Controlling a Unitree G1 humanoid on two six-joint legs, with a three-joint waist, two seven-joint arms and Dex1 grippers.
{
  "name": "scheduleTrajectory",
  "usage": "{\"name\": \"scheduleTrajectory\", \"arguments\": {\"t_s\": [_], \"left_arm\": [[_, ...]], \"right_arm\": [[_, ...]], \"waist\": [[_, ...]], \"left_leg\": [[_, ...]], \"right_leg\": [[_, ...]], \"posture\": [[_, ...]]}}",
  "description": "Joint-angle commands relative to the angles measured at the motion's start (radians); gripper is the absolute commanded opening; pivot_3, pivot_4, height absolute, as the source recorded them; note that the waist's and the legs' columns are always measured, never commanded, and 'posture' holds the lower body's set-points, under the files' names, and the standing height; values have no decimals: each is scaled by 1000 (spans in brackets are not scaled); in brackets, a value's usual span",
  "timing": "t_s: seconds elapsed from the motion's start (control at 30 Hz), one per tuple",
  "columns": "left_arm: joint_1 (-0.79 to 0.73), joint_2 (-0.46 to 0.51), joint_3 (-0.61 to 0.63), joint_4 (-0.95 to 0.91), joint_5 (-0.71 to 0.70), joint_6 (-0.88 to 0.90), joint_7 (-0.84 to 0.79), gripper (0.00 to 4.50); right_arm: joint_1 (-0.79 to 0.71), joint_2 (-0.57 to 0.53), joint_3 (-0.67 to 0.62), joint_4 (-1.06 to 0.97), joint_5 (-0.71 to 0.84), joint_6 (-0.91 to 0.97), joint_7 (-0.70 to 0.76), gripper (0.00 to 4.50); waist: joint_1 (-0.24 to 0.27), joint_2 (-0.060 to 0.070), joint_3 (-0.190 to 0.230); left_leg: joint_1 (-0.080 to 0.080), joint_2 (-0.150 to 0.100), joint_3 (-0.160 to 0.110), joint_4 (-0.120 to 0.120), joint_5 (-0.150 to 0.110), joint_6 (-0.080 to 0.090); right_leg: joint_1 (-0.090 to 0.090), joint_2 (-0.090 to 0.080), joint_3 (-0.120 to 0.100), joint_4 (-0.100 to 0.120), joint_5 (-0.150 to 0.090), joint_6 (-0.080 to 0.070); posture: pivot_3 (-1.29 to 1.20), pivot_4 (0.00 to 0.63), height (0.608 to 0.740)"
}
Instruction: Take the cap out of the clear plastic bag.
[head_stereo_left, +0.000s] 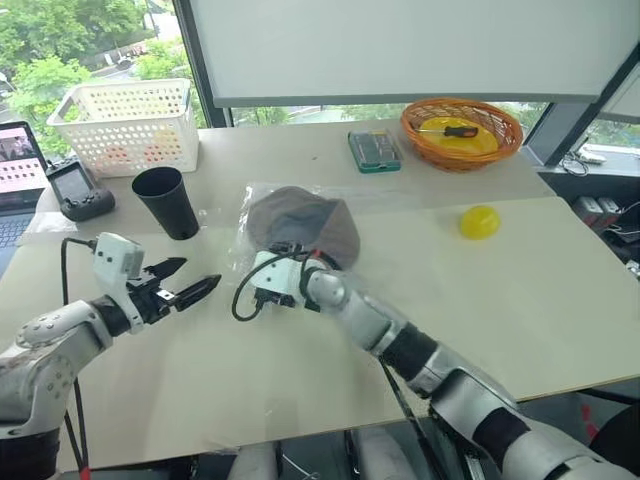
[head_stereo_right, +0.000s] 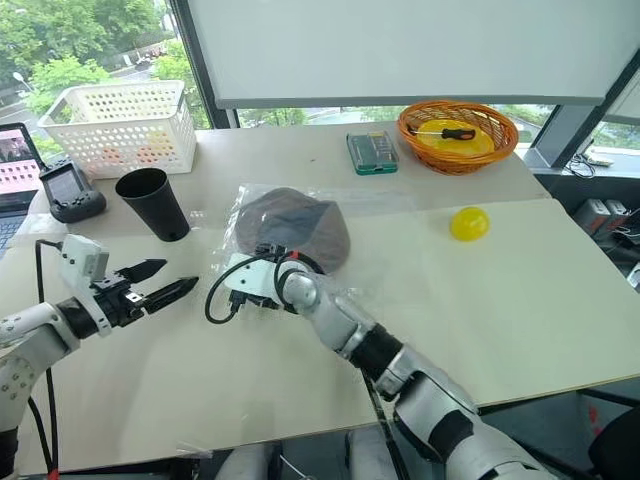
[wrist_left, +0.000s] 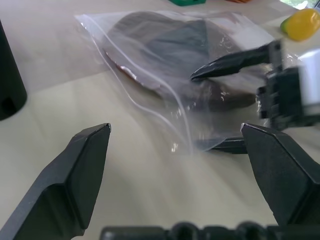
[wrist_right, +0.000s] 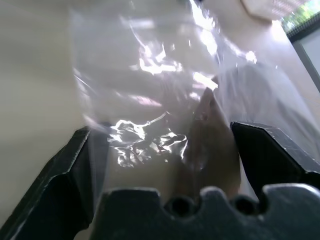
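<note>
The cap (head_stereo_left: 305, 225), brown-grey and soft, lies inside the clear plastic bag (head_stereo_left: 250, 212) in the middle of the table. My right gripper (wrist_left: 207, 110) is open at the bag's near end. One black finger (wrist_left: 235, 61) is over the plastic and the other lies low by the table. In the right wrist view the crinkled bag (wrist_right: 145, 75) and the cap (wrist_right: 212, 132) lie between the spread fingers. My left gripper (head_stereo_left: 187, 281) is open and holds nothing. It hovers left of the bag and points toward it.
A black cup (head_stereo_left: 165, 200) stands left of the bag, with a white basket (head_stereo_left: 128, 125) behind it. At the far left edge are a handheld device (head_stereo_left: 78, 190) and a laptop (head_stereo_left: 18, 165). Farther back sit a green box (head_stereo_left: 373, 150) and an orange wicker basket (head_stereo_left: 462, 130). A yellow ball (head_stereo_left: 479, 221) lies to the right.
</note>
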Motion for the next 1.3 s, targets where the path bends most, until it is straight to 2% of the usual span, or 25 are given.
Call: {"name": "scheduleTrajectory", "arguments": {"t_s": [0.03,0.13,0.33,0.43,0.47,0.53,0.8,0.93,1.03,1.17,1.3], "left_arm": [[6,7,36,-49,-21,9,11,4500],[12,5,45,-62,-31,18,21,4500],[24,-7,43,-80,-38,23,34,4500],[31,-15,41,-85,-42,23,38,4500],[33,-16,41,-87,-43,24,40,4500],[36,-17,41,-91,-44,25,43,4500],[41,-18,39,-90,-53,25,43,4500],[38,-20,33,-86,-56,24,44,4500],[35,-22,24,-84,-56,24,45,4500],[28,-25,11,-77,-54,25,43,4500],[18,-26,-7,-59,-46,19,35,4500]], "right_arm": [[-35,75,-27,179,-48,-47,-76,4497],[-59,119,-81,289,-58,-13,-140,4497],[-74,120,-142,358,-40,30,-137,4497],[-46,136,-165,363,-12,65,-79,3810],[-35,141,-172,358,-4,77,-63,3360],[-23,147,-182,348,8,91,-42,2803],[10,158,-178,309,30,137,60,118],[15,146,-183,299,24,117,69,118],[19,107,-168,256,11,11,91,118],[84,-32,-157,27,41,-250,236,118],[152,-192,-174,-206,111,-396,429,118]], "waist": [[-4,-1,-1],[-5,-2,-1],[13,-1,-2],[23,-1,-2],[25,-1,-2],[27,-1,-2],[23,-1,-3],[22,-1,-3],[21,-1,-3],[18,-2,-3],[16,-1,-2]], "left_leg": [[1,1,0,0,0,0],[9,1,0,-3,0,0],[18,0,-2,-4,0,0],[18,0,-2,-4,0,0],[18,0,-2,-4,0,0],[18,0,-2,-4,0,0],[17,0,-2,-5,0,0],[18,0,-2,-7,0,0],[18,0,-2,-8,0,0],[16,0,-2,-8,0,0],[11,0,-2,-8,0,0]], "right_leg": [[0,0,0,0,1,-1],[6,1,0,1,1,-1],[17,0,-2,-3,-4,3],[17,0,-2,-3,-4,3],[17,0,-2,-3,-4,3],[17,0,-2,-2,-3,2],[17,0,-2,-3,-4,2],[16,0,-2,-3,-5,1],[16,0,-2,-3,-5,1],[16,0,-2,-5,-8,5],[13,0,-3,-8,-8,7]], "posture": [[0,150,736],[0,150,736],[0,150,736],[0,150,736],[0,150,736],[0,150,736],[0,150,736],[0,150,736],[0,150,736],[0,150,736],[0,150,736]]}}
